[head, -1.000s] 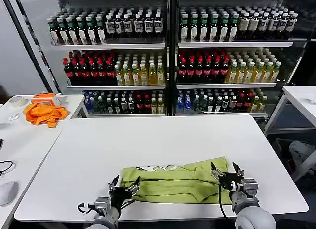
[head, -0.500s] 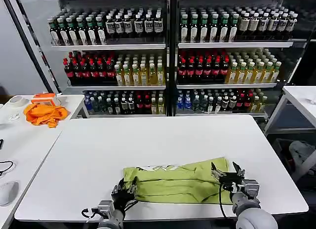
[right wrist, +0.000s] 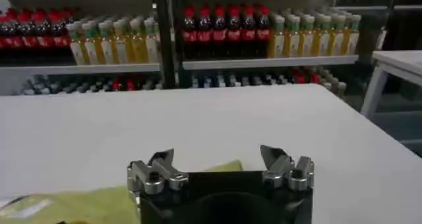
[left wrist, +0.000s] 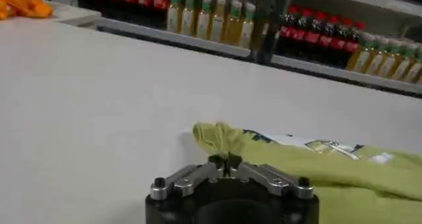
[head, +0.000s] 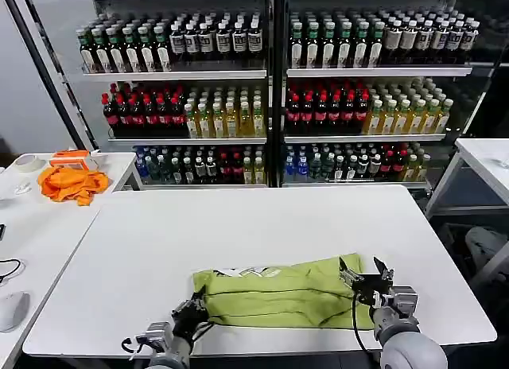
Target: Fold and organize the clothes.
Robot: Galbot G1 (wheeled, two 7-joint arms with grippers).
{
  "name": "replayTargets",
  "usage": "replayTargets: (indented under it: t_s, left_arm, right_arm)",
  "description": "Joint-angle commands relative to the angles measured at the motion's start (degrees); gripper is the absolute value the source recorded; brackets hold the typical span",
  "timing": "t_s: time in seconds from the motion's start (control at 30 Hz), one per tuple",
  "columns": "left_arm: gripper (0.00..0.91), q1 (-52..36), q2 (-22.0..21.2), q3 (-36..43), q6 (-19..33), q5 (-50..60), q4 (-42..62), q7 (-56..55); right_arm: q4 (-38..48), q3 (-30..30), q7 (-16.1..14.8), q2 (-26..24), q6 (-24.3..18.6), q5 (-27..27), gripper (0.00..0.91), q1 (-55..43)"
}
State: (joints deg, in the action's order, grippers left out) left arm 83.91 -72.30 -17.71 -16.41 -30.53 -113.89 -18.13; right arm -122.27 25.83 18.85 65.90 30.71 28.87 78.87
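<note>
A lime T-shirt (head: 278,293), one of the clothes, lies folded into a long band near the front edge of the white table (head: 238,226). My left gripper (head: 193,309) sits at its left end, shut on a bunched corner of the fabric. In the left wrist view the gripper (left wrist: 226,163) pinches that corner, and the T-shirt (left wrist: 343,179) stretches away from it. My right gripper (head: 364,275) stands open over the shirt's right end. In the right wrist view that gripper (right wrist: 221,163) is spread wide above the T-shirt (right wrist: 66,205), holding nothing.
Shelves of bottles (head: 270,91) fill the back. A side table on the left holds a bright orange cloth (head: 73,183), a mouse (head: 9,309) and a cable. Another white table (head: 485,158) stands at the right. The main table's far half is bare.
My left gripper has closed on the shirt's left corner and drawn it slightly left. The right gripper has stayed in place, open.
</note>
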Motion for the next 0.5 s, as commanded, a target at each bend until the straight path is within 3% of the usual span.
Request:
replayTargets:
  t_s: [0.03,0.3,0.43,0.5]
  left_arm:
    - [0.02,0.1,5.0,-10.2,0.2,-7.6,-3.2,0.1]
    - [0.02,1.0,15.7,-23.9,-1.0,-15.6,-1.3,0.8]
    - [0.02,1.3,17.2,-27.6,-2.3,-21.7,-1.2,0.7]
    - [0.02,1.7,17.0,-28.0,-3.3,-30.3,-3.9,0.7]
  right_arm:
    - [0.2,0.0,0.0,0.0,0.0,0.1,0.907,-0.8]
    - [0.9,-0.2,-0.1,-0.6,0.0,0.8,0.907,-2.1]
    - [0.7,-0.2,-0.1,-0.8,0.0,0.8,0.907,-2.0]
    - [0.6,-0.2,-0.1,-0.9,0.0,0.8,0.907,-1.8]
